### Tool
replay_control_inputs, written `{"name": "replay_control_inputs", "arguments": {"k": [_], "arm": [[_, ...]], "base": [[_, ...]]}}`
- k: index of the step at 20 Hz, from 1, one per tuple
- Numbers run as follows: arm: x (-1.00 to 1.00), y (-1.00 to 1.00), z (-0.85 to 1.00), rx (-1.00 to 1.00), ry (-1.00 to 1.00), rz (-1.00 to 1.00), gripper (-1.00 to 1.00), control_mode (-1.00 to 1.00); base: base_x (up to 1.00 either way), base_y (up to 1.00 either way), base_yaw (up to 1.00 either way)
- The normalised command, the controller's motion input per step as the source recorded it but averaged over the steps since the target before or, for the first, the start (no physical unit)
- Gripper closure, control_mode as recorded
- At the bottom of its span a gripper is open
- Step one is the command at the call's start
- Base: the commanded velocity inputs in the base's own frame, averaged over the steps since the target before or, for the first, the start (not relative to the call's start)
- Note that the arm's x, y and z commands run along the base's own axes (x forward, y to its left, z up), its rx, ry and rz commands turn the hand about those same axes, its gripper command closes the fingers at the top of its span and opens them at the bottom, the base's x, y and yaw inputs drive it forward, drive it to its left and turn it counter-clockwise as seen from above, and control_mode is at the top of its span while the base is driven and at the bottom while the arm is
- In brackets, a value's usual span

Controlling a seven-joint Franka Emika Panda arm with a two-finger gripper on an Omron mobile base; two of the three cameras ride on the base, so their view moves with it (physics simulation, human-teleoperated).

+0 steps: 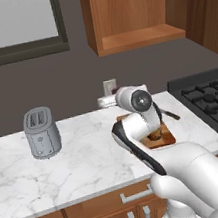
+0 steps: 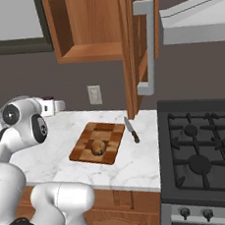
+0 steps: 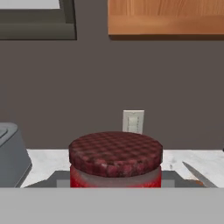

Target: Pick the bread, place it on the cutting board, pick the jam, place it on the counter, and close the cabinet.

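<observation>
- Gripper (image 3: 114, 186) pinches the jam (image 3: 115, 159) at its sides, low at 6 o'clock.
- Jar seems rigid, smooth, breakable — hold below the lid (image 3: 115, 153).

- Left base view: behind the arm, high, looking down and forward; toaster (image 1: 42, 133) at left, stove (image 1: 211, 98) at right edge.
- Right base view: same counter (image 2: 140, 165) from the other side, cutting board (image 2: 97, 143) centre; both share it.
- Hand view: low, level, very near jam (image 3: 115, 160), facing wall outlet (image 3: 133, 121).
</observation>
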Motion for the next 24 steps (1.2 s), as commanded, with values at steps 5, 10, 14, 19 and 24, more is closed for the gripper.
{"name": "replay_control_inputs", "arguments": {"k": [5, 10, 14, 19, 24], "arm": [[0.0, 0.13, -0.24, 0.0, 0.01, 0.0, 1.0, -1.0], [0.0, 0.05, -0.08, 0.01, 0.04, 0.0, 1.0, -1.0], [0.0, 0.02, -0.07, 0.02, 0.04, 0.0, 1.0, -1.0], [0.0, 0.05, -0.11, 0.01, 0.07, 0.0, 1.0, -1.0], [0.04, 0.11, -0.22, 0.0, 0.05, 0.0, 1.0, -1.0]], "base": [[0.0, 0.0, 0.0], [0.0, 0.0, 0.0], [0.0, 0.0, 0.0], [0.0, 0.0, 0.0], [0.0, 0.0, 0.0]]}}
